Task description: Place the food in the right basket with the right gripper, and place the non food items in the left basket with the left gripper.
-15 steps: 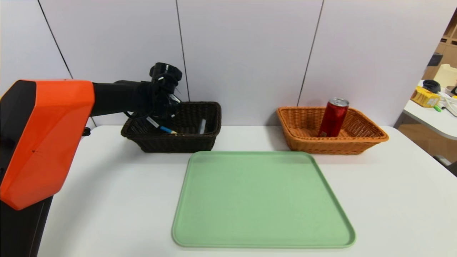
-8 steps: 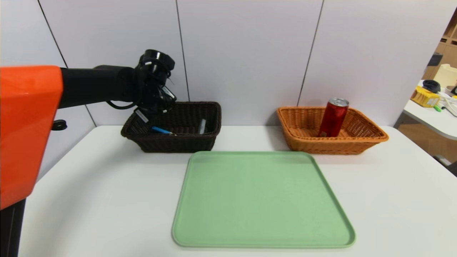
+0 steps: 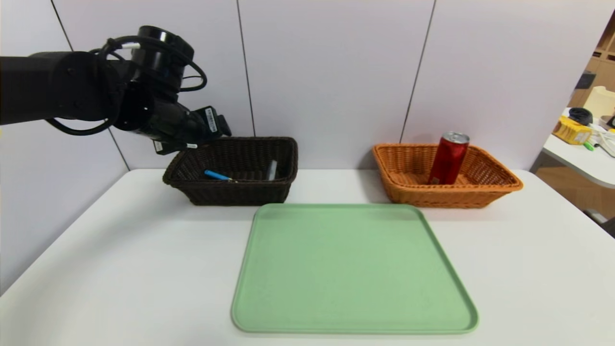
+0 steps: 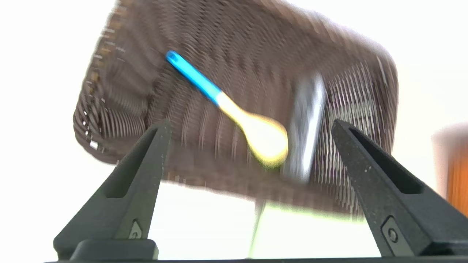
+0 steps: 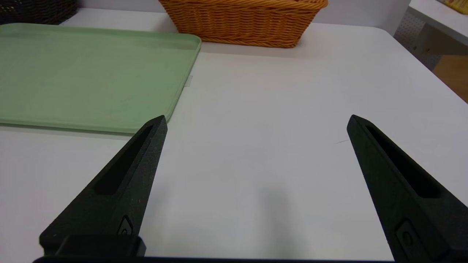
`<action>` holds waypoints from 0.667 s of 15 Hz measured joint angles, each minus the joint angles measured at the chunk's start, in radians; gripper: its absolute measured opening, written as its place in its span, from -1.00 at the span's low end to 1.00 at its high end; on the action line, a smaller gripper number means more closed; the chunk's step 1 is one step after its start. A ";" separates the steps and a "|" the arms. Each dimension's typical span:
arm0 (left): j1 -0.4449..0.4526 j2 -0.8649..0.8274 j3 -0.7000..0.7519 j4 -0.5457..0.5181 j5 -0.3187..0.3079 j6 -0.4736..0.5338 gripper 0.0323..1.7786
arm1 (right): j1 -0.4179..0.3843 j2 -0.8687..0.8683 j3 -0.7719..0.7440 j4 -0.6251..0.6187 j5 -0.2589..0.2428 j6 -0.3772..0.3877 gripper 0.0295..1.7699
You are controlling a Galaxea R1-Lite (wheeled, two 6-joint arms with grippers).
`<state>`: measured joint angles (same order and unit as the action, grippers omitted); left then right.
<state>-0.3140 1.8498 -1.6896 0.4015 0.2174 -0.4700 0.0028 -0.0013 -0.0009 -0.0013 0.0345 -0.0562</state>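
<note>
The pale yellow spoon with a blue handle [image 3: 216, 175] [image 4: 234, 109] lies inside the dark brown left basket [image 3: 240, 192] [image 4: 128, 95]. The grey case [image 3: 272, 169] [image 4: 307, 120] leans beside it in the same basket. My left gripper [image 3: 202, 132] [image 4: 250, 123] hangs open and empty above the basket's left rear corner. The red can [image 3: 448, 158] stands tilted in the orange right basket [image 3: 480, 190] [image 5: 241, 22]. My right gripper [image 5: 256, 118] is open and empty low over bare table beside the tray; the head view does not show it.
A green tray [image 3: 350, 269] [image 5: 84, 73] lies in the middle of the white table [image 3: 528, 269], in front of both baskets, with nothing on it. A side table with clutter [image 3: 581, 158] stands off to the right. The wall is close behind the baskets.
The left gripper let go of the spoon, which now lies in the dark basket. The arm then rose and drew back to the left. The can and the right arm stayed put.
</note>
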 joint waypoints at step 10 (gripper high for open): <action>0.006 -0.605 0.595 -0.071 -0.166 0.534 0.88 | 0.000 0.000 0.000 0.000 0.000 0.000 0.92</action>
<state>-0.3077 1.2449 -1.0943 0.3304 0.0515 0.0645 0.0028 -0.0013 -0.0009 -0.0013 0.0345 -0.0562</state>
